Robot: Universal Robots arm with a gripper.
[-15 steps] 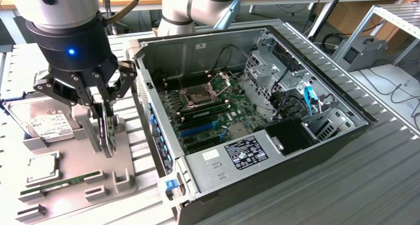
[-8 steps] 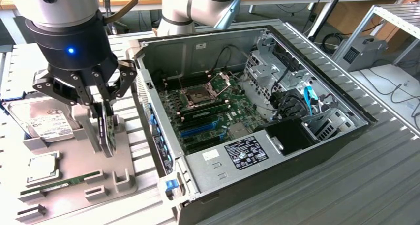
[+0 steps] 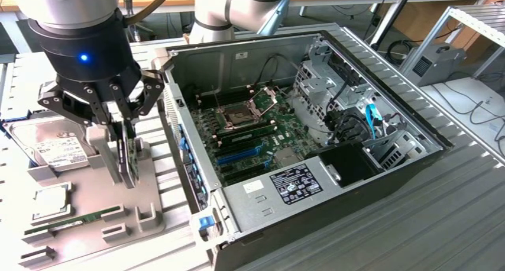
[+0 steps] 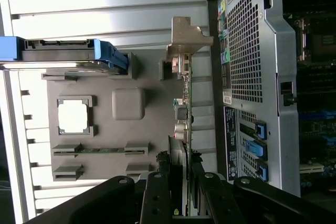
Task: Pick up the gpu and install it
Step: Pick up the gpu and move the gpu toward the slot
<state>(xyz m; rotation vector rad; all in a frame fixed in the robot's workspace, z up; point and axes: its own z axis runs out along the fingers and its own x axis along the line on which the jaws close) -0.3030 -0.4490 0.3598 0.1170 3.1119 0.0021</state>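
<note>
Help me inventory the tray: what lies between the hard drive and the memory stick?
A square processor chip sits in its own pocket between the hard drive and the memory stick, seen in the exterior view.

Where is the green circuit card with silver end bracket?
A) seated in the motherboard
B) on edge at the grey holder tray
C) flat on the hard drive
B: the green circuit card stands on edge at the grey holder tray, between the fingers of the gripper.
</note>
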